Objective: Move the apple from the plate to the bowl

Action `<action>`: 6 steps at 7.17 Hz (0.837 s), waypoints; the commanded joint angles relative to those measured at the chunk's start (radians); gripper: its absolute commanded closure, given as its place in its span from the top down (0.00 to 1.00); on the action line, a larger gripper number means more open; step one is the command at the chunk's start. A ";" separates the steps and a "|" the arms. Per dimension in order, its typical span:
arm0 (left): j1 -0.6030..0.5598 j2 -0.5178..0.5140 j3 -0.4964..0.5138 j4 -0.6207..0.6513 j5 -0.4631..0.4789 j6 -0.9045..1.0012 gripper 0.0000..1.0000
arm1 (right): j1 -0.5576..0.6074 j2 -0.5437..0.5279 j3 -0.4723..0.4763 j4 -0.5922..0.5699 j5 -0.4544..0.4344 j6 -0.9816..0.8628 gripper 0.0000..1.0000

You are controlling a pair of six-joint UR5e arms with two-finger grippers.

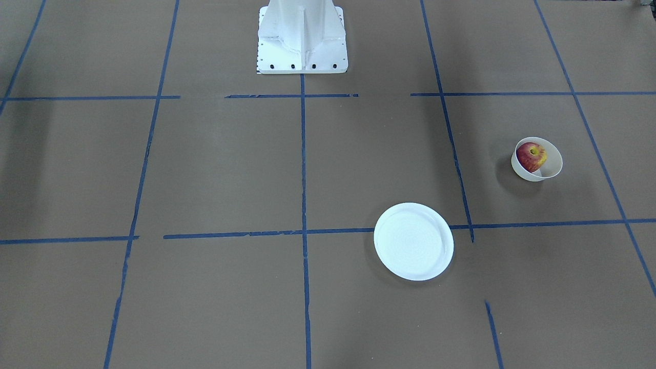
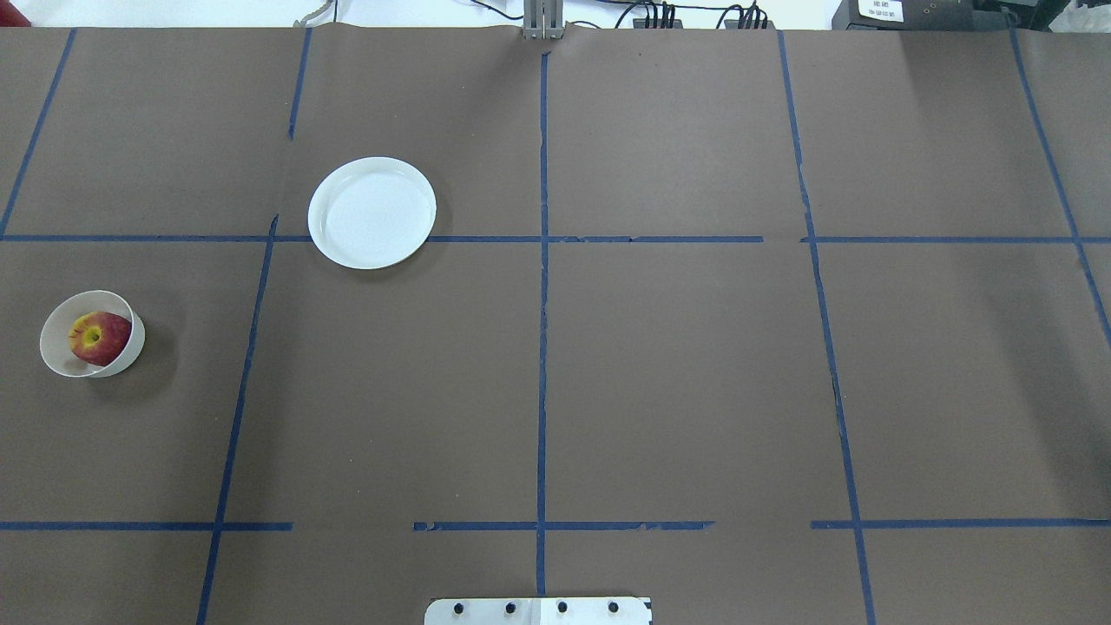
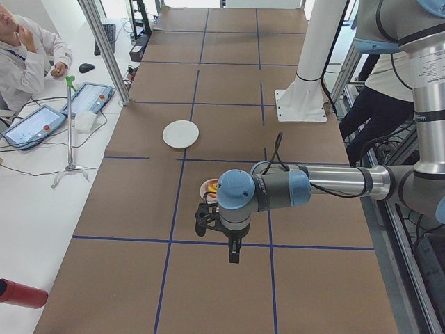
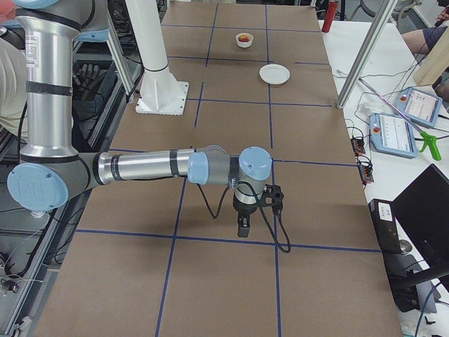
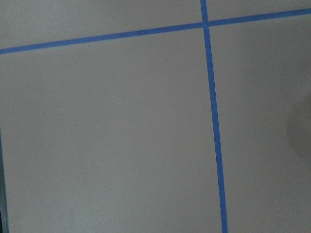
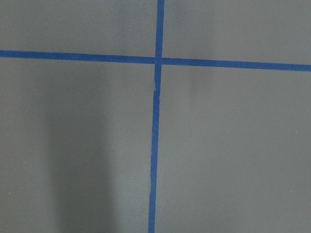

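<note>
The red and yellow apple (image 1: 531, 156) lies inside the small cream-white bowl (image 1: 518, 168) on the robot's left side of the table; apple (image 2: 100, 338) and bowl (image 2: 50, 351) also show in the overhead view. The flat white plate (image 1: 413, 241) is empty and stands apart from the bowl, farther from the robot (image 2: 371, 213). My left gripper (image 3: 234, 250) hangs above the table near the bowl and partly hides it; it shows only in the left side view, so I cannot tell if it is open. My right gripper (image 4: 243, 226) hangs over bare table far from both dishes; I cannot tell its state.
The white robot pedestal (image 1: 302, 36) stands at the table's middle on the robot's side. Blue tape lines cross the brown table cover (image 2: 677, 373). An operator (image 3: 28, 56), tablets (image 3: 31, 125) and a red bottle (image 3: 21, 293) are on a white side table.
</note>
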 commanded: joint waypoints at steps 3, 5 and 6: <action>0.001 0.005 -0.003 0.005 -0.008 0.000 1.00 | 0.000 0.000 0.001 0.000 0.000 0.000 1.00; 0.001 0.005 0.003 0.003 -0.013 -0.003 1.00 | 0.000 0.000 0.001 0.000 0.000 0.000 1.00; 0.001 0.005 0.003 0.001 -0.016 0.000 1.00 | 0.000 0.000 0.000 0.000 0.000 0.000 1.00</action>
